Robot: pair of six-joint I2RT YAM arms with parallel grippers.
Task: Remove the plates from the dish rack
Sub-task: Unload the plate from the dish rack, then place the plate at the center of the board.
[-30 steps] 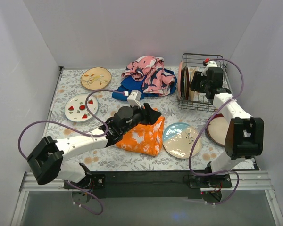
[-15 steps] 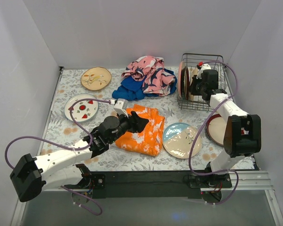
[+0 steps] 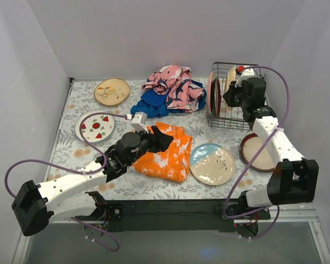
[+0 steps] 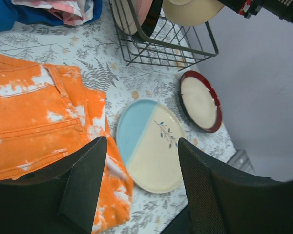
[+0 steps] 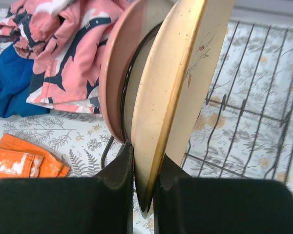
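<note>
The right gripper (image 5: 145, 168) pinches the rim of a cream plate (image 5: 173, 83), which runs edge-on straight ahead of its fingers inside the dish rack (image 5: 263, 102). A dark-rimmed plate (image 5: 118, 73) stands just left, possibly touching. The left gripper (image 4: 141, 180), spread and empty, is well apart.

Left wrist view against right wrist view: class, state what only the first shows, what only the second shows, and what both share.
Only the left wrist view: the blue-cream plate and the red-rimmed plate, both lying flat, with the open left gripper above them.
Only the right wrist view: the right gripper shut on the rim of the tan plate.
Both: the dish rack, the pink plate standing on edge in it, the tan plate, and the orange cloth.
</note>
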